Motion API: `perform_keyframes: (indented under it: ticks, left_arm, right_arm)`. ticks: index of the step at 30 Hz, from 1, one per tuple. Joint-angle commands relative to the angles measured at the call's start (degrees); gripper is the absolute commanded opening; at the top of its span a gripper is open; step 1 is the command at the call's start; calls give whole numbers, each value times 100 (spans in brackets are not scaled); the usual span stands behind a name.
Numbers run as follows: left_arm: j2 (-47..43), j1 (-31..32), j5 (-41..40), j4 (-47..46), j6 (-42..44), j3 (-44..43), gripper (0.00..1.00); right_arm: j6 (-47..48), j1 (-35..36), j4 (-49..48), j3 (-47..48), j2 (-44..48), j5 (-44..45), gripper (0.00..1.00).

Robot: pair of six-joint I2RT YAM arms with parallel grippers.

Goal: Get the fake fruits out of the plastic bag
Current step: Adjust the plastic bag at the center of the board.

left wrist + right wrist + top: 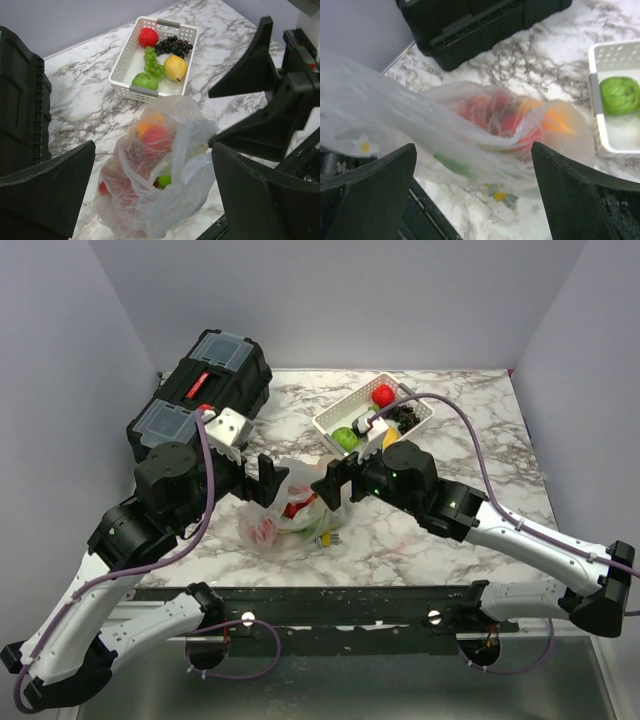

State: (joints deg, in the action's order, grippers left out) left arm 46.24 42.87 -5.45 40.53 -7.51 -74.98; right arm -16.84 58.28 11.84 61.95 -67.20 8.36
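Observation:
The clear crinkly plastic bag [285, 518] lies on the marble table between both grippers. It holds red [159, 138], orange [144, 129] and green [165, 180] fake fruits. My left gripper [268, 481] is open just left of the bag, and the bag [150, 200] sits between and below its fingers. My right gripper [335, 482] is open at the bag's right side. In the right wrist view the bag [485, 135] stretches across between its open jaws [473, 150], with red fruit [495, 117] and orange fruit [555, 121] inside.
A white slotted basket [330, 422] behind the bag holds a red fruit [383, 395], a green fruit [345, 438], dark grapes [172, 46], green grapes [152, 62] and a yellow lemon [175, 67]. A black toolbox [200, 390] stands at the back left. A small yellow-grey scrap [500, 195] lies under the bag.

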Motion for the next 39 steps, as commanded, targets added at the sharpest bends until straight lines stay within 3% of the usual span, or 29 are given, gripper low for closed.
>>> perform_keyframes:
  ticks: [1,6,15,18,24,33,39]
  left_arm:
    - [-180,12,541,128,-7,53,99]
    - [-339,6,623,265,73,185,99]
    - [-240,9,788,289,100,330,99]
    - [-131,5,633,387,89,258,99]
    - [-726,3,922,249,271,249,99]
    - [-802,2,1249,686,-62,-275,99]
    - [-310,2,1167,686,-200,-84,99]
  right_arm:
    - [385,20,290,629,-536,470,100]
    - [319,17,-64,977,-1054,382,99]
    - [203,22,-672,1040,-1293,-35,87]
    - [273,17,-712,977,-1209,-343,89]
    - [497,22,-789,633,-928,-1023,100]
    - [381,17,-791,984,-1325,-384,100]
    - [339,17,-962,991,-1320,-175,92]
